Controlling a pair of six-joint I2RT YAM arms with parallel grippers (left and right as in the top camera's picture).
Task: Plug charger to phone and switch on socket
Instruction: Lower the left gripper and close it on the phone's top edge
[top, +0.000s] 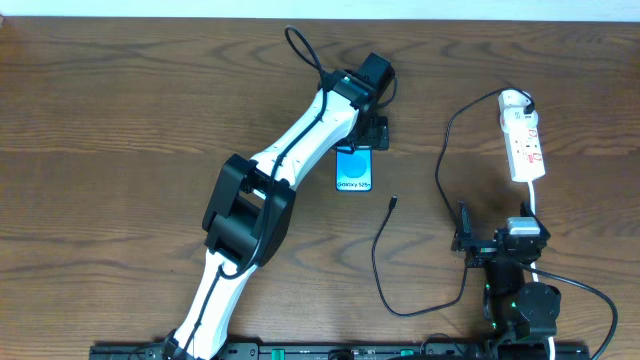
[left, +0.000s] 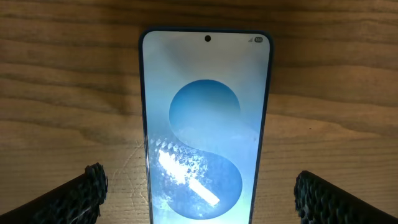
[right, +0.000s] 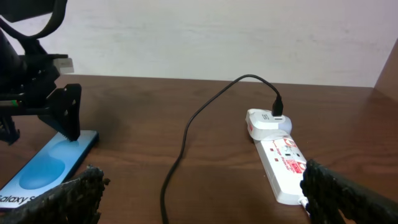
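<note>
The phone (top: 354, 172) lies flat mid-table with its blue screen up; it fills the left wrist view (left: 205, 93) and shows at the left of the right wrist view (right: 50, 165). My left gripper (top: 362, 140) is open over the phone's far end, with a finger on each side (left: 205, 199). The charger cable (top: 445, 160) runs from a white adapter (right: 264, 118) in the socket (top: 524, 140) and loops round to its plug tip (top: 393, 201), which lies loose right of the phone. My right gripper (top: 498, 228) is open and empty (right: 211, 199), near the socket's near end (right: 283, 158).
The cable loop (top: 420, 308) lies on the wood to the left of the right arm. The socket's white cord (top: 535, 205) runs down beside the right gripper. A pale wall (right: 217, 37) stands behind the table.
</note>
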